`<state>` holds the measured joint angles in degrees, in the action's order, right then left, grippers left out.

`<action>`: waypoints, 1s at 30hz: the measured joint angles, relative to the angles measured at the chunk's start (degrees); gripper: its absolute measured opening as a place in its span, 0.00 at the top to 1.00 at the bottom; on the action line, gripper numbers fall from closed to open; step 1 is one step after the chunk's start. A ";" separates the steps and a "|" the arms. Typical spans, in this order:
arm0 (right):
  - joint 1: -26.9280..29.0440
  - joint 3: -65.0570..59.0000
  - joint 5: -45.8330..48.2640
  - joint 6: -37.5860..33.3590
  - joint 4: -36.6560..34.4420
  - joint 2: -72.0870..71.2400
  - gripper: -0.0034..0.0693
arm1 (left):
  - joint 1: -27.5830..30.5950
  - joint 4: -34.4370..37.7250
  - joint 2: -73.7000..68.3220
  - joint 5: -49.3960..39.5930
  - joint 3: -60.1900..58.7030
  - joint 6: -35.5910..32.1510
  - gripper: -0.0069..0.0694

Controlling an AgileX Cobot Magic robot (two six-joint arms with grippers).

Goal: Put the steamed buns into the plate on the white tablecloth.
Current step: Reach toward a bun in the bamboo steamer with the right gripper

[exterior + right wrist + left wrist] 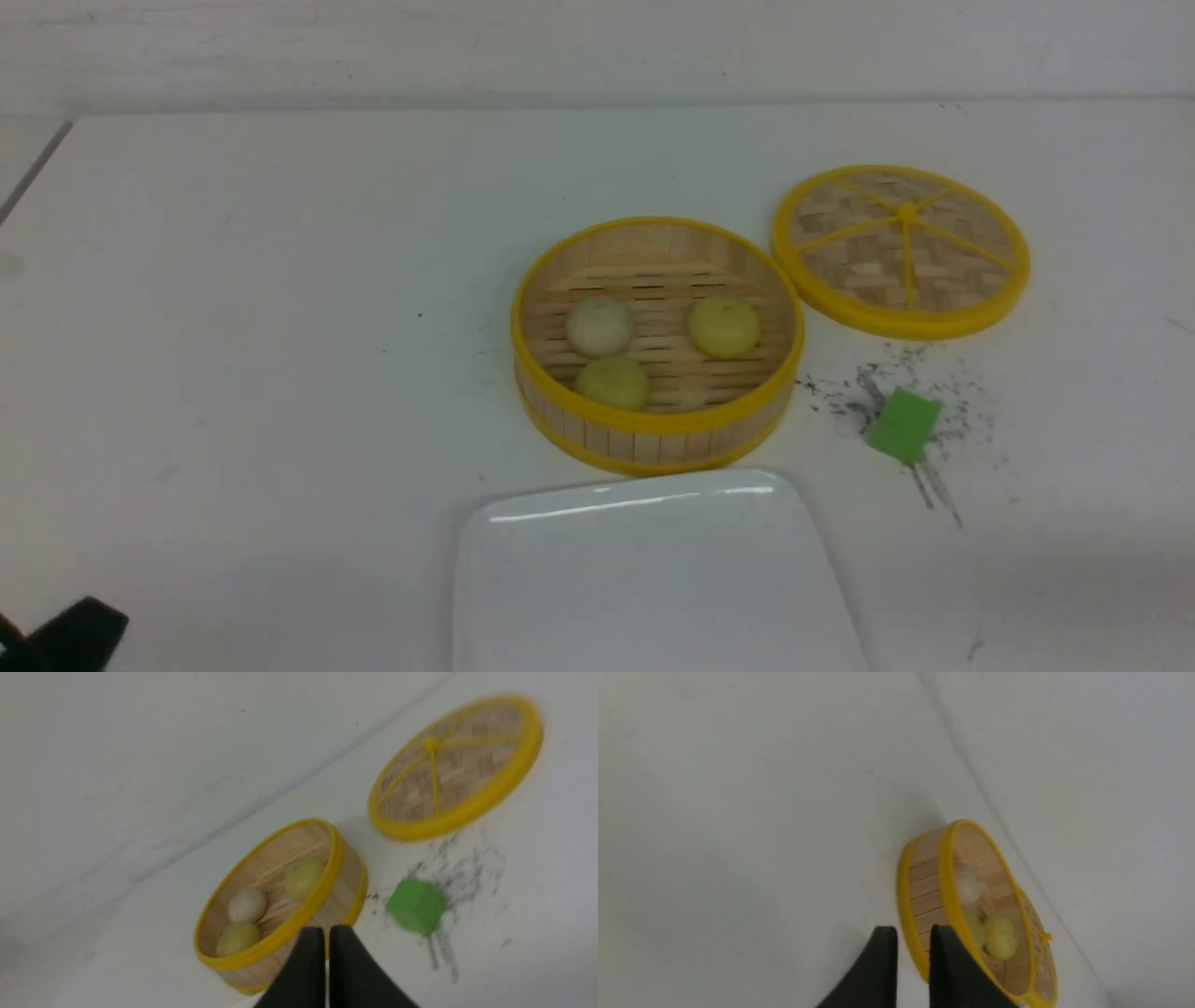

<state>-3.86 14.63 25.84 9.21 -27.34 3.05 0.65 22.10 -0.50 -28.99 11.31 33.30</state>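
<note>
The three small round steamed buns all sit inside the round yellow-rimmed bamboo steamer basket. The off-white bun is on the robot's left, a pale yellow bun is on its right, and a yellow-green bun lies nearest the robot, close to the near wall. Being domed and round, they have no long axis, so grip angle should matter little. What the coming move turns on is the basket's raised rim, which calls for an approach from above.

The large glossy white rounded-square plate lies empty just on the robot's side of the basket, so each carry is a short pull back. Both rest on the white speckled tablecloth. The flat woven yellow-rimmed lid and a green cube lie off to the right.

In its wrist view the left gripper has its black fingers narrowly apart, holding nothing, with the basket's side wall beyond them. The right gripper has its fingers pressed almost together, also empty, and needs to spread before any pick. Both point toward the basket from well short of it. I cannot tell which is nearer.
</note>
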 joint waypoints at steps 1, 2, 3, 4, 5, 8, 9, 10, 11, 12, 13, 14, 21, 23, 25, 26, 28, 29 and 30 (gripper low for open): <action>0.00 3.31 3.20 -1.36 4.75 2.77 0.97 | 0.00 -0.54 -2.26 -2.18 3.09 -2.49 0.83; 0.00 5.36 5.89 -1.73 6.78 4.95 0.97 | 0.00 -1.19 -4.46 -4.54 5.44 -4.15 0.87; 0.00 6.32 7.43 -1.73 8.12 6.11 0.97 | 0.00 -1.33 -4.97 -5.08 5.90 -4.15 0.87; 0.00 8.97 12.75 -1.39 12.58 10.69 0.97 | 0.00 -2.36 -8.75 -9.48 8.78 -6.28 0.90; 0.00 11.61 19.91 -0.10 15.98 14.98 0.96 | 0.00 -3.46 -12.43 -13.89 11.06 -8.26 0.91; 0.00 15.25 32.84 3.64 21.58 26.06 0.95 | 0.00 -6.43 -21.69 -24.60 16.42 -11.36 0.91; 0.00 15.69 34.30 3.93 22.17 28.81 0.95 | 0.00 -7.00 -24.32 -26.26 17.47 -12.21 0.91; 0.00 16.22 35.56 4.13 22.28 30.76 0.95 | 0.00 -7.83 -26.87 -28.43 19.12 -13.22 0.91; 0.00 16.87 35.93 3.92 22.03 34.44 0.95 | 0.00 -8.52 -30.50 -29.88 20.66 -14.92 0.91; 0.00 17.33 35.26 2.85 20.99 37.22 0.95 | 0.00 -9.06 -32.75 -30.83 22.08 -16.28 0.91; 0.00 17.70 34.07 1.08 19.04 39.79 0.95 | 0.00 -9.33 -35.92 -31.39 23.32 -18.39 0.91; 0.00 17.95 32.74 -1.03 16.29 42.19 0.95 | 0.00 -9.39 -37.82 -31.76 24.36 -19.80 0.91; -0.06 21.13 25.20 -28.90 -10.32 56.14 0.90 | 0.00 -6.85 -49.44 -31.48 26.26 -26.88 0.90; -0.45 22.97 24.56 -32.92 -15.00 59.72 0.89 | 0.00 -6.26 -51.23 -31.24 26.26 -27.92 0.89; -1.99 27.46 23.89 -36.10 -17.85 66.46 0.87 | 0.00 -6.03 -53.75 -30.89 26.37 -28.60 0.88; -2.91 29.76 23.72 -36.42 -18.04 69.35 0.87 | 0.00 -6.03 -54.54 -30.76 26.39 -28.74 0.88; -4.85 34.40 23.66 -36.42 -17.45 74.52 0.86 | 0.00 -6.03 -55.52 -30.28 26.44 -28.83 0.88; -6.33 37.85 23.66 -36.11 -16.22 77.77 0.85 | 0.00 -5.96 -55.88 -29.94 26.44 -28.88 0.87; -7.32 40.22 23.50 -35.80 -15.59 79.87 0.85 | 0.00 -5.91 -56.09 -29.73 26.44 -28.90 0.86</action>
<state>-11.18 54.85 49.34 -26.59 -42.93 82.91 0.65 16.19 -56.59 -58.72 37.75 4.40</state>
